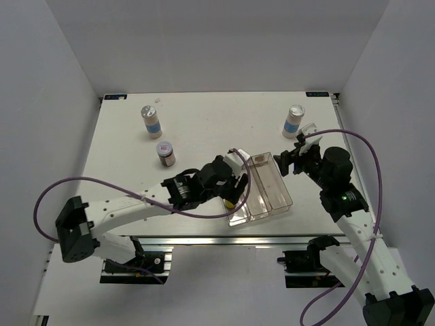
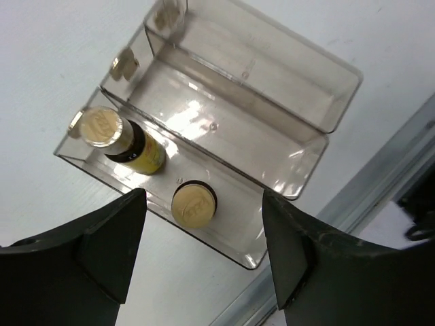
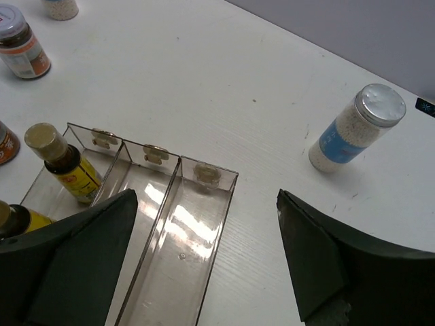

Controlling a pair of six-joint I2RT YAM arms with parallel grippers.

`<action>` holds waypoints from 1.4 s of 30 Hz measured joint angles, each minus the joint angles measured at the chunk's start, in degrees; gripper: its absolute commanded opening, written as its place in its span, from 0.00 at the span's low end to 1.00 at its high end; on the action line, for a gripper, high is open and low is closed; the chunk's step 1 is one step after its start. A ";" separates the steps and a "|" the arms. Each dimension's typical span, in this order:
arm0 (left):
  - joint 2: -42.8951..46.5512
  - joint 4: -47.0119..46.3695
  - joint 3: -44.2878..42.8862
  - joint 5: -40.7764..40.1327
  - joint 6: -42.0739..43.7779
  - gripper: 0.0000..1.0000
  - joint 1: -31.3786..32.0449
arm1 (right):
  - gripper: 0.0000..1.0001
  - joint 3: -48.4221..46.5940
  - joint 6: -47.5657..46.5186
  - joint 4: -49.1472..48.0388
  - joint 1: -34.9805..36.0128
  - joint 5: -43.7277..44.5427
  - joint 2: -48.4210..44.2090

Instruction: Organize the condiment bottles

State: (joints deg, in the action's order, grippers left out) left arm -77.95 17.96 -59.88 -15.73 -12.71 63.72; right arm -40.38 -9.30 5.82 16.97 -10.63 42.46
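Observation:
The clear tray [image 2: 299, 146] lies near the table's front edge. Two thin yellow bottles stand in its outer slot, one [image 2: 129, 141] farther in and one [image 2: 194, 202] nearer. My left gripper [image 2: 204, 255] hangs open just above that nearer bottle, holding nothing; from above it [image 1: 236, 185] is at the tray's left side. My right gripper [image 3: 207, 261] is open and empty over the tray's other outer slot [image 3: 183, 258]. A white blue-labelled bottle [image 3: 353, 129] stands to its right. Another white bottle [image 1: 151, 121] and a brown jar [image 1: 166, 154] stand at the back left.
The tray's middle slot [image 3: 139, 204] and the slot under my right gripper hold nothing. A second brown jar [image 3: 3, 144] shows only partly at the right wrist view's left edge. The table's front edge [image 2: 353, 190] runs close to the tray.

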 measured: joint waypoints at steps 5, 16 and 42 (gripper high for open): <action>13.55 2.86 -1.92 -5.88 0.28 0.78 0.76 | 0.89 -4.42 -0.39 1.44 -0.04 0.24 5.77; 37.24 5.38 6.45 -31.43 1.95 0.92 -0.26 | 0.89 -34.27 7.61 9.25 -5.18 13.18 41.27; 35.43 12.35 14.34 -37.94 1.16 0.94 -0.61 | 0.63 -57.40 6.32 12.24 -10.97 19.47 74.82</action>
State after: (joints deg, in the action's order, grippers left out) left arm -42.52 30.30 -45.54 -53.67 -11.55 63.11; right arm -97.78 -2.98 18.06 6.00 8.84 117.27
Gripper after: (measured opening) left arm 0.942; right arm 0.709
